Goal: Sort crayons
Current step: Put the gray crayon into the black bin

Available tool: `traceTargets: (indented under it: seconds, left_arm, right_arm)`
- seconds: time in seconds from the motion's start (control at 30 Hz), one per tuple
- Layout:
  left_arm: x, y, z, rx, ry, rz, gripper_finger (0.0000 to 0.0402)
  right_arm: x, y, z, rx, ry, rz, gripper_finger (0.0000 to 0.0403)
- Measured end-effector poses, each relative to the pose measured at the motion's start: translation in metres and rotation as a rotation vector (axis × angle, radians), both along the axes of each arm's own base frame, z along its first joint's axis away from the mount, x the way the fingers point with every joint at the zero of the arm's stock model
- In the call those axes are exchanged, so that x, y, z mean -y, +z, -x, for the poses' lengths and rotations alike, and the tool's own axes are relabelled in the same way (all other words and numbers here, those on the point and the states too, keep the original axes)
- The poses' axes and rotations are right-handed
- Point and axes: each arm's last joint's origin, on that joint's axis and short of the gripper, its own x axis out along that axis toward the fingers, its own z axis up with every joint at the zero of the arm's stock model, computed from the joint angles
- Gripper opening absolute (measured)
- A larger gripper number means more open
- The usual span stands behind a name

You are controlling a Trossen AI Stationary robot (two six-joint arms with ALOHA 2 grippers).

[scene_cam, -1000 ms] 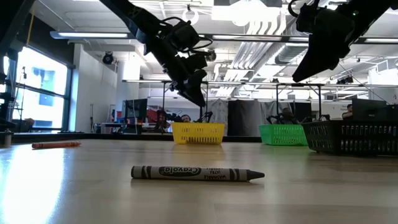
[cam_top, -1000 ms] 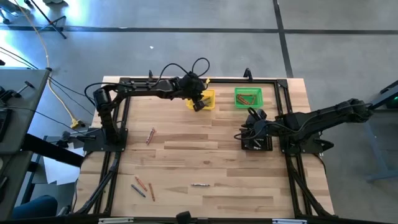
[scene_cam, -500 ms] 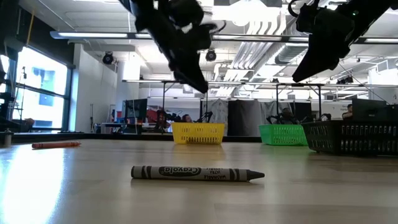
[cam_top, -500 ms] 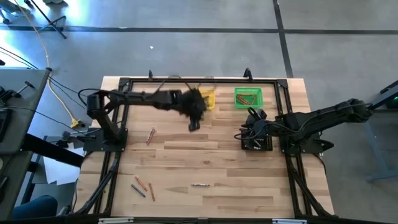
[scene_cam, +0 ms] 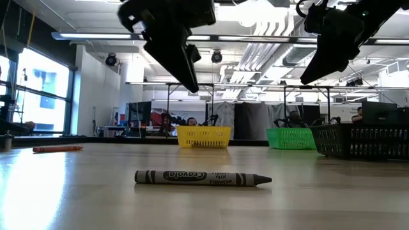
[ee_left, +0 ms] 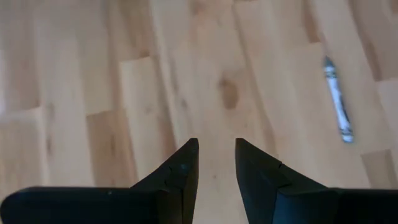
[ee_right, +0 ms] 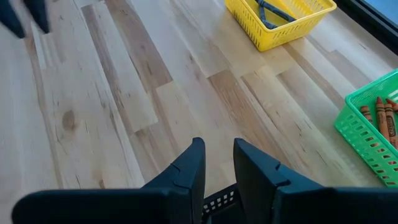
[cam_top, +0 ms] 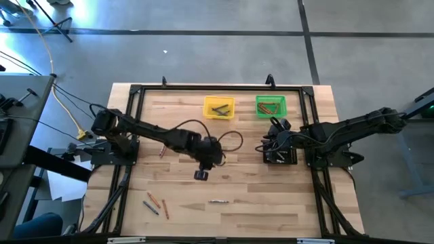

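Note:
Crayons lie loose on the wooden table: a grey one [cam_top: 217,201] [scene_cam: 203,178] [ee_left: 337,99] near the front, several orange and grey ones [cam_top: 156,203] at the near left, and orange ones [cam_top: 163,150] by the left arm. The yellow bin [cam_top: 219,107] holds grey-blue crayons [ee_right: 273,12], and the green bin [cam_top: 270,106] holds orange-brown ones [ee_right: 382,115]. My left gripper [cam_top: 201,174] [ee_left: 216,155] hangs open over bare wood at mid-table, empty, far side of the grey crayon. My right gripper [cam_top: 270,139] [ee_right: 217,158] waits open and empty above the black tray.
A black ribbed tray [cam_top: 280,154] [scene_cam: 361,142] sits at the right, under my right gripper. A black frame [cam_top: 203,88] runs round the table's edges. Bare wood lies between the bins and the front crayons.
My left gripper has swung from over the yellow bin toward the table's near edge, out to mid-table, staying at about the same height and turning as it went. No crayon has moved.

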Motion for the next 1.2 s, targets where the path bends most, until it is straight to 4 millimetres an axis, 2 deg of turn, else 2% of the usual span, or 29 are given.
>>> traceTargets:
  seconds: [0.3,0.63,1.2]
  left_arm:
    - [0.008,-0.013,-0.014,0.058,-0.043,0.006,0.0090]
    - [0.023,-0.028,-0.011,-0.029,0.011,0.042,0.0090]
    - [0.094,-0.064,-0.006,-0.065,0.031,0.134,0.0090]
  right_arm:
    - [0.000,0.000,0.000,0.001,0.000,0.000,0.0079]
    - [0.000,0.000,0.000,0.000,0.000,0.000,0.0079]
    - [0.000,0.000,-0.001,0.009,0.001,-0.002,0.0079]
